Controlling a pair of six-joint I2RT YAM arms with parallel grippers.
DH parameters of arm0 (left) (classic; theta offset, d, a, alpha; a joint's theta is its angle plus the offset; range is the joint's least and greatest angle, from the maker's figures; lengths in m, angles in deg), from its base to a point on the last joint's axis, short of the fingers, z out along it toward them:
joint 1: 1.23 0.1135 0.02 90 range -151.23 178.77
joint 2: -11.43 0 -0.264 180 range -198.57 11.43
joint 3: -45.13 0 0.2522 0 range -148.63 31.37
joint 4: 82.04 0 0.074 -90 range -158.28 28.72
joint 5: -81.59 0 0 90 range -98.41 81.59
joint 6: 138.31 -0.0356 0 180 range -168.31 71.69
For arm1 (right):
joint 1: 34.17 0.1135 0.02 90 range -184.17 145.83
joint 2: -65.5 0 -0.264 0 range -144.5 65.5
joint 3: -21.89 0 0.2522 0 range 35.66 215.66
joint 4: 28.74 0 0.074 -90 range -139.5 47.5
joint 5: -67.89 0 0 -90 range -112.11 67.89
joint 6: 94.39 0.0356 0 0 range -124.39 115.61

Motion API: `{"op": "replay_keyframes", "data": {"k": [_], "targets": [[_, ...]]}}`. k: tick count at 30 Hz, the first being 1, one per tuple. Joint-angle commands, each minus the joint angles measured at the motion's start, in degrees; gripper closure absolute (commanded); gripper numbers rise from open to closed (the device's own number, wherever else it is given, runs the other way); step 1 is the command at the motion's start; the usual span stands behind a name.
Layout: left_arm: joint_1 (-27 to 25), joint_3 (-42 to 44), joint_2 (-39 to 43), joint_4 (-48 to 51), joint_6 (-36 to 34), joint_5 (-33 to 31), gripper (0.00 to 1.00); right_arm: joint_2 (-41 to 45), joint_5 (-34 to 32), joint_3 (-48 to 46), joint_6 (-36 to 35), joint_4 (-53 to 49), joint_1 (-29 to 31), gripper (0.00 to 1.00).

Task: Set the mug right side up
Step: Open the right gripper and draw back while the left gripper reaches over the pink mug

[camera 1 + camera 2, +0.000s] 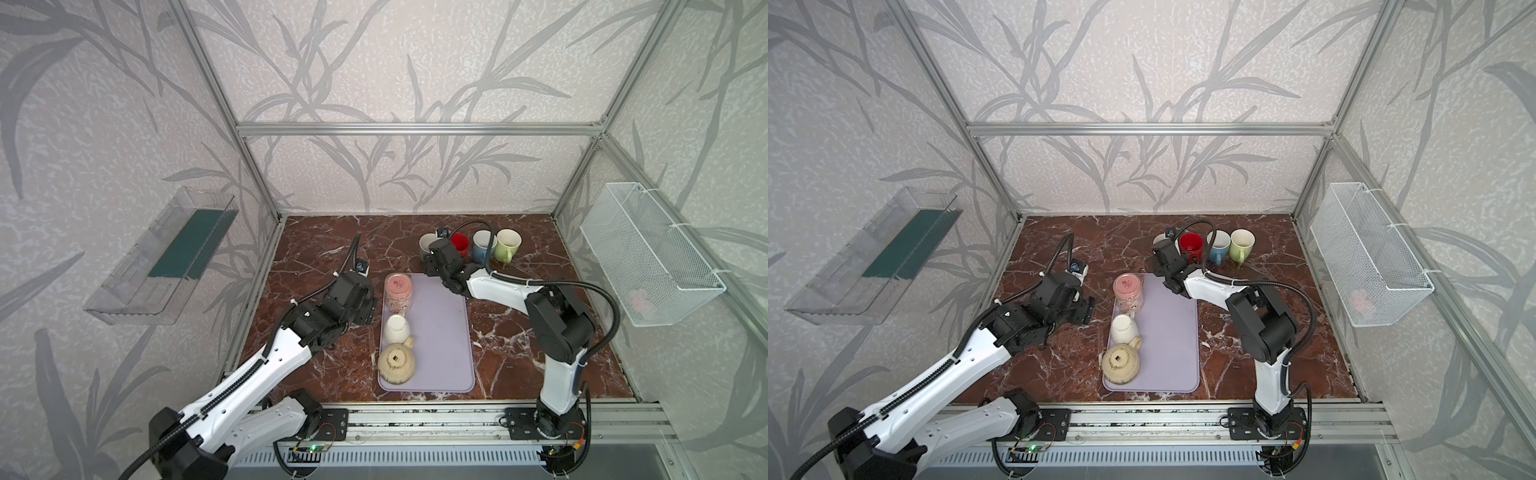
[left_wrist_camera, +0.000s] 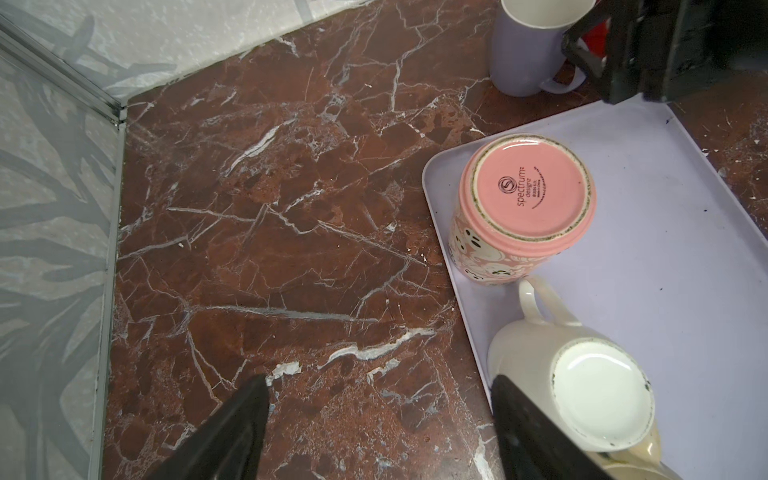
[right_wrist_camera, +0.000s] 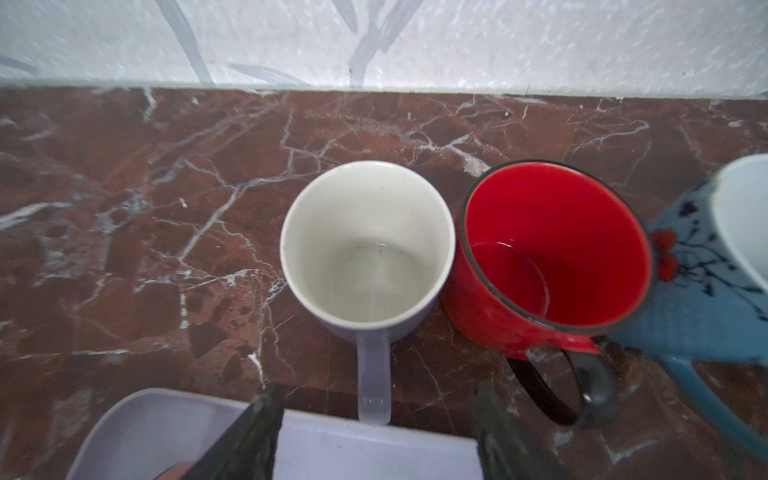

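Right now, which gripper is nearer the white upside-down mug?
Left. The left gripper is beside the white mug; the right gripper is at the tray's far corner, facing the lavender mug.

I get both top views looking steeply down from high at the front over the whole desk point(image 1: 316, 249), while each wrist camera hangs close above it — the two sharing the lilac mug point(image 2: 523, 54) and a tray point(image 2: 665, 208) corner.

Four upright mugs point(image 1: 508, 243), three overturned mugs point(image 1: 398, 289), one tray point(image 1: 440, 332).
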Motion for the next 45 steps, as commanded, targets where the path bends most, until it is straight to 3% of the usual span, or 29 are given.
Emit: {"op": "replay_keyframes", "data": {"k": [1, 7, 11, 14, 23, 31, 45], "targets": [[-0.04, -5.05, -1.83, 2.79, -0.14, 3.37, 0.14, 7.72, 6.18, -5.23, -1.62, 5.07, -0.25, 0.22], [0.05, -13.09, -9.14, 4.67, 0.78, 7.02, 0.07, 21.31, 15.59, -19.15, 1.16, 7.62, -0.49, 0.17], [0.69, -22.33, -18.75, 9.23, 1.06, 9.36, 0.16, 31.73, 19.17, -29.18, 3.65, 9.82, -0.53, 0.16], [1.41, -29.47, -26.11, 13.65, 2.08, 11.50, 0.21, 38.98, 20.59, -34.20, 4.70, 8.66, -0.56, 0.15], [3.95, -48.90, -44.89, 24.38, -0.17, 15.03, 0.21, 56.38, 19.58, -40.04, 4.48, 3.04, -0.77, 0.11], [3.93, -66.59, -60.62, 35.24, -3.21, 21.37, 0.29, 60.75, 18.69, -41.28, 4.29, 2.56, -1.46, 0.09], [2.57, -73.15, -70.36, 37.08, -5.09, 24.73, 0.32, 58.62, 20.60, -41.99, 5.76, 4.41, -2.94, 0.09]]}}
